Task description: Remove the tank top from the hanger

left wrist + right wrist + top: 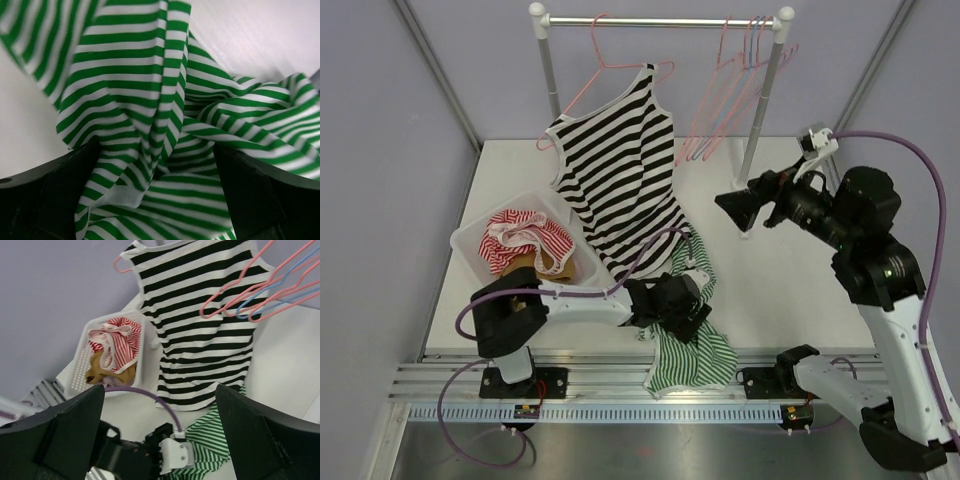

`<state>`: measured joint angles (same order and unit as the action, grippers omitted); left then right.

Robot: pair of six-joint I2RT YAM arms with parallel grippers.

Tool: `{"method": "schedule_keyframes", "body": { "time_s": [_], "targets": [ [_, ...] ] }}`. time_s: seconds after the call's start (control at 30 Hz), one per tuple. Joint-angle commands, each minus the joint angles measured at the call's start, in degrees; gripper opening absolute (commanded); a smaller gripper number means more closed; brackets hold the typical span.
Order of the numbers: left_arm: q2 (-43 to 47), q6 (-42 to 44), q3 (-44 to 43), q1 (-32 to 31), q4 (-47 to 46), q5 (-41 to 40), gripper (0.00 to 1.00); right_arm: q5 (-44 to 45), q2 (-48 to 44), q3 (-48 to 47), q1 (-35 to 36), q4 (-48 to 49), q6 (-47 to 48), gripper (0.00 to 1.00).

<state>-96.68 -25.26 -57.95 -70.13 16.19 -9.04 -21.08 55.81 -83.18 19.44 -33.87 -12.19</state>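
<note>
The black-and-white striped tank top (620,170) (200,305) hangs on a steeply tilted pink hanger (620,68) (119,263) hooked on the rail, and its hem reaches down to the table. My right gripper (735,210) (160,415) is raised to the right of it, apart from it, open and holding nothing. My left gripper (685,305) (155,165) is low at the table's front, open, with folds of a green-and-white striped garment (695,350) (135,75) (210,440) lying between its fingers (50,195).
A white basket (465,240) (80,375) of red-striped and tan clothes stands at the left. Several bare pink and blue hangers (735,70) (260,285) hang at the rail's (660,20) right end. The rack's posts (765,100) stand at the back.
</note>
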Motion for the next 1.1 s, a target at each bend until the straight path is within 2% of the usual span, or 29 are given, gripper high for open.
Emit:
{"method": "schedule_keyframes", "body": {
  "time_s": [0.0, 0.07, 0.13, 0.23, 0.33, 0.43, 0.53, 0.57, 0.7, 0.8, 0.83, 1.07],
  "targets": [
    [-4.98, -0.32, -2.43, -0.27, -4.31, 5.08, 0.99, -8.53, -5.86, 3.81, -0.19, 1.09, 0.14, 1.00],
    [-7.11, -1.02, -2.43, -0.36, -5.02, 7.18, 0.97, -8.80, -8.43, 4.69, -0.19, -0.05, 0.06, 0.99],
    [-8.60, -1.46, -1.99, -0.36, -6.86, 8.59, 0.67, -9.15, -11.77, 5.30, -0.19, -0.50, 0.23, 0.99],
    [-7.39, -1.64, -2.42, -1.32, -6.61, 7.20, 0.02, -8.37, -15.29, 5.48, -0.19, -1.81, 0.58, 1.00],
    [-2.31, -0.50, -3.92, -3.08, -3.72, 3.43, 0.00, -6.26, -17.57, 5.31, -0.19, -3.04, 1.20, 0.99],
    [3.32, 0.47, -4.89, -4.31, -0.28, -3.94, 0.00, -4.94, -18.98, 5.31, -0.19, -4.01, 1.90, 0.99],
    [13.08, 0.47, -4.63, -4.49, 2.00, -9.84, 0.00, -4.06, -20.04, 5.74, -0.19, -4.10, 2.08, 0.99],
    [18.06, 0.47, -4.71, -4.49, 4.01, -14.12, 0.00, -3.97, -20.30, 5.92, -0.19, -3.93, 2.16, 0.99],
    [28.88, 1.61, -5.94, -4.49, 9.55, -24.17, 0.00, -3.44, -20.66, 6.27, -0.19, -3.66, 2.78, 1.00],
    [34.61, 1.96, -9.62, -4.40, 16.75, -31.90, 0.00, -2.91, -20.74, 6.62, -0.19, -3.14, 3.04, 0.99],
    [35.59, 1.96, -11.03, -4.40, 18.86, -36.01, 0.00, -2.83, -20.83, 6.97, -0.19, -2.96, 2.87, 0.99],
    [42.01, 1.00, -22.45, -3.97, 35.98, -51.41, 0.00, -2.91, -20.74, 8.56, -0.19, -0.50, 2.61, 0.99]
  ]
}}
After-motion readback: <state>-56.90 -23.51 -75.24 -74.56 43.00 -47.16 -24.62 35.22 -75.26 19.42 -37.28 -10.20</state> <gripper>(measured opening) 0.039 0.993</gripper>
